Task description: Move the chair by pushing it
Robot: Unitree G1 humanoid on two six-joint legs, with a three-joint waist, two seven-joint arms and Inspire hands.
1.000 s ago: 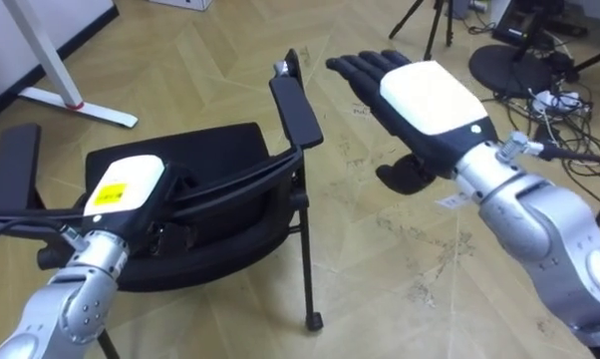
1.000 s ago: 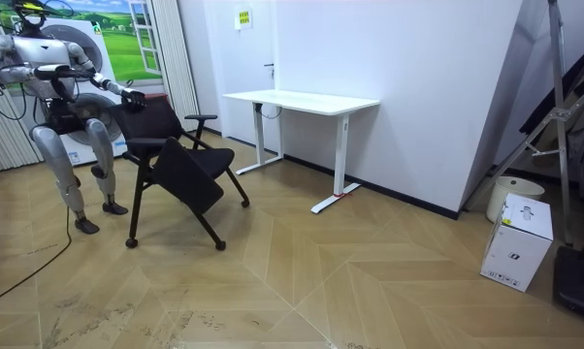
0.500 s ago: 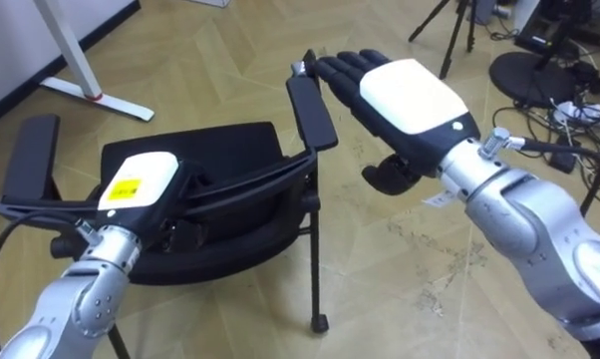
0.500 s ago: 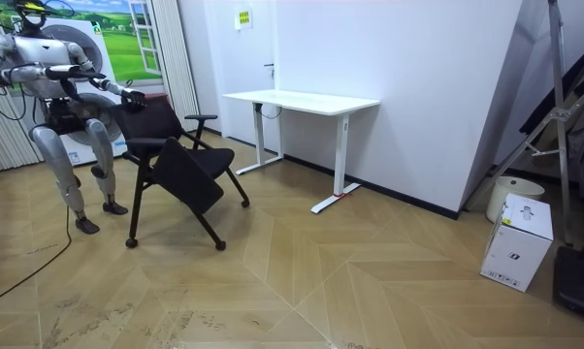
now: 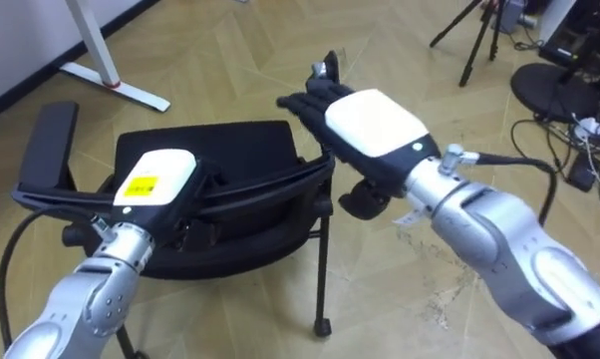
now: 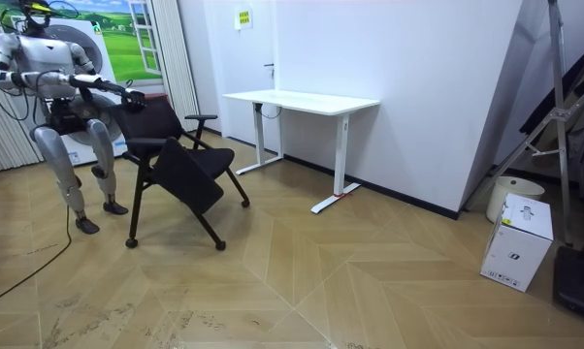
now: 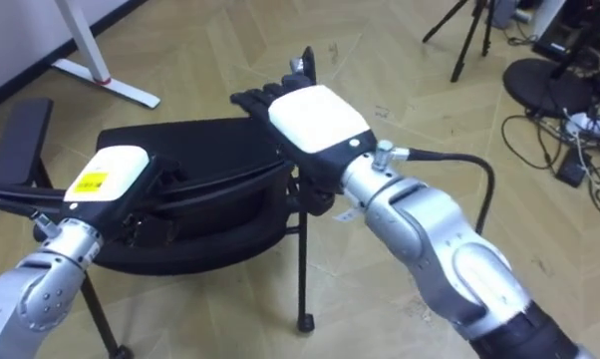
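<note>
A black chair [image 5: 225, 150] with two armrests stands on the wood floor right in front of me, its backrest rim [image 5: 265, 184] nearest to me. My left hand [image 5: 155, 181] lies on the left part of that rim. My right hand [image 5: 365, 125] is open, its straight fingers [image 5: 302, 102] in the air above the chair's right armrest at the rim's right end. In the room view I stand behind the chair [image 6: 180, 160] at the room view's left, both arms stretched out to it.
A white desk [image 6: 302, 100] stands past the chair by the wall; its foot [image 5: 116, 85] shows at upper left. A tripod [image 5: 474, 40], a round dark base [image 5: 569, 90] and cables [image 5: 584, 175] lie to my right. A white box [image 6: 520, 242] sits far off.
My right hand has swung left and down from above the floor to above the chair's right armrest. The left hand stays on the backrest. The chair has not visibly moved.
</note>
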